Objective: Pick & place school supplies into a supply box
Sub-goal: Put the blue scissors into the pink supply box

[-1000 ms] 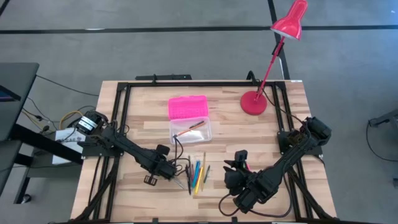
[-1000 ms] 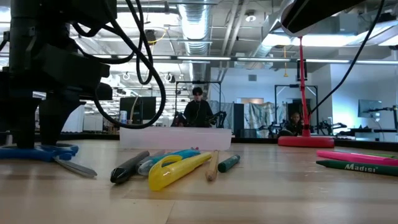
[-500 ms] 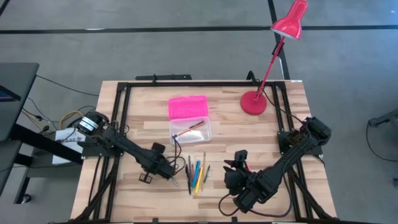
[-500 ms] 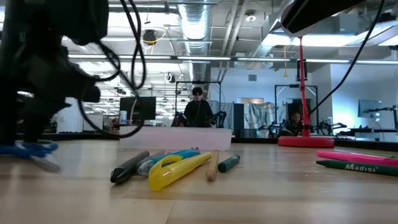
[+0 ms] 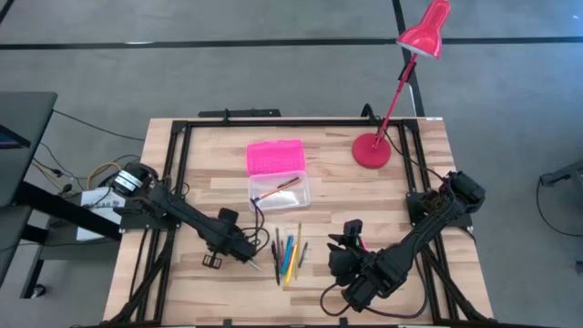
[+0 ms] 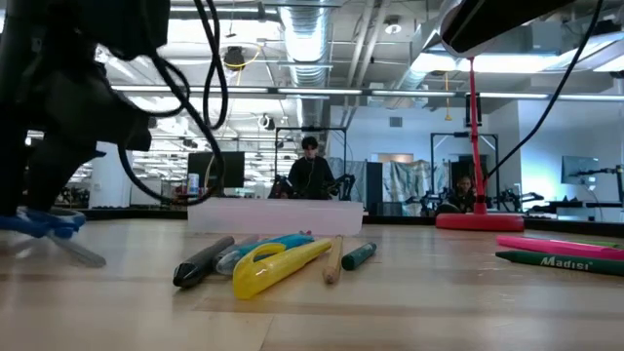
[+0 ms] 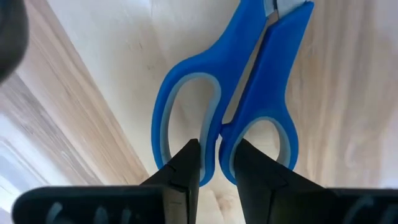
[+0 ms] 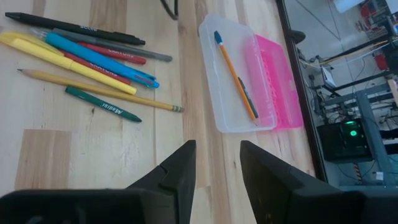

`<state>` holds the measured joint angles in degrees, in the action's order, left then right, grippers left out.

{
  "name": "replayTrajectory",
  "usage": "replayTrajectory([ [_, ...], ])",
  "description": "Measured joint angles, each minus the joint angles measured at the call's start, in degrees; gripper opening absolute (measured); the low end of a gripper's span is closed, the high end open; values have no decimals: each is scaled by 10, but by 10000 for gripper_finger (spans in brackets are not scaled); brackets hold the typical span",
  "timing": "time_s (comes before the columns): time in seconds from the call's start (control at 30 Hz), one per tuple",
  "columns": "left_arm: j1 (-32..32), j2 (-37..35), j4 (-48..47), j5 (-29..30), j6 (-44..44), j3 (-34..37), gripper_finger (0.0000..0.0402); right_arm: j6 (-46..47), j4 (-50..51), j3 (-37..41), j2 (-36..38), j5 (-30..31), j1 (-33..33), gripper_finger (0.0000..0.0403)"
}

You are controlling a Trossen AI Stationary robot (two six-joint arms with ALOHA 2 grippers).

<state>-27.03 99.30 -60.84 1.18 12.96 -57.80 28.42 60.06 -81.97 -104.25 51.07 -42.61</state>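
My left hand (image 7: 214,163) pinches the blue scissors (image 7: 233,93) at the handles, low over the desk (image 5: 364,196); pens (image 5: 288,253) lie just beside it. My right hand (image 8: 217,163) waits, fingers spread, box (image 8: 249,78) ahead.

Blue-handled scissors (image 7: 231,106) held just above wood; pens (image 5: 288,254) clustered beside open pink-lidded supply box (image 5: 276,173)

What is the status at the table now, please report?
Left gripper closed on the scissors, near the front left. Right gripper open, waiting front right. Supply box open, orange pencil inside. Nothing blocks.
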Motion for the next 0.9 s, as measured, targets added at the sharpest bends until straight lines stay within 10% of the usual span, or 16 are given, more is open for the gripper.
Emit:
replayTrajectory([
  [0.27, -3, -84, 6, 10, 50, -1, 69, 0, 3, 0, 0, 0, 0, 118],
  [0.63, 10, -179, 70, 241, 192, -2, 74, 0, 8, 0, 0, 1, 0, 118],
  [0.9, 81, -163, 210, 281, 205, -2, 74, 1, 8, 0, 0, 2, 0, 118],
])
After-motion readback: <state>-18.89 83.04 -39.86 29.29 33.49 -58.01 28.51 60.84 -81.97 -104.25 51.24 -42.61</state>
